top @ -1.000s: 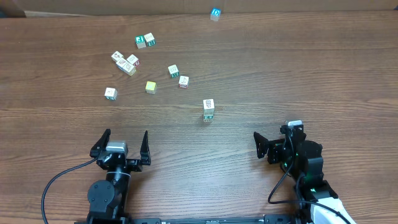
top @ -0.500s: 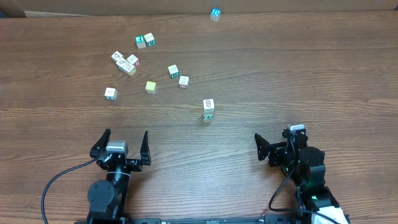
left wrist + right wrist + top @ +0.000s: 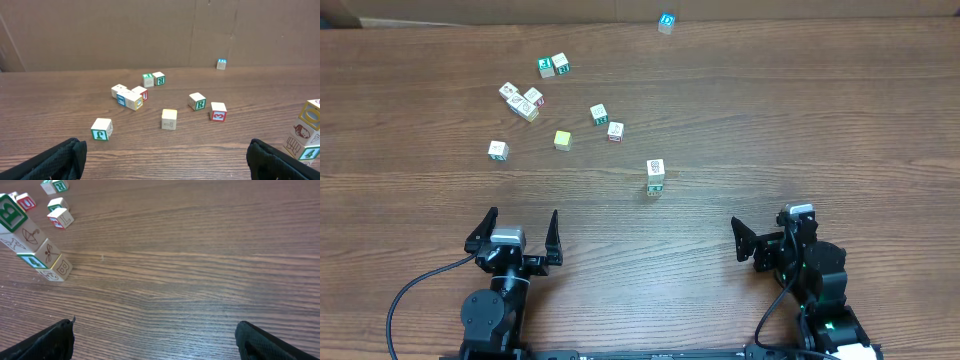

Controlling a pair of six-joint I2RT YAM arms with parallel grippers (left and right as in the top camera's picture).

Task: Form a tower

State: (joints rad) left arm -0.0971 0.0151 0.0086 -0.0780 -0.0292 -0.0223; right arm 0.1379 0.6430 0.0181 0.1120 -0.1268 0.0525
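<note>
Right pincer (image 3: 765,232) agape; tower (image 3: 32,242) B-topped

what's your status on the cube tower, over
Left gripper, right gripper open, empty, clear of the cubes. Slim upright tower of small wooden picture cubes standing mid-table, nothing touching it. Loose wooden cubes scattered beyond, to the left; none in the way.
</note>
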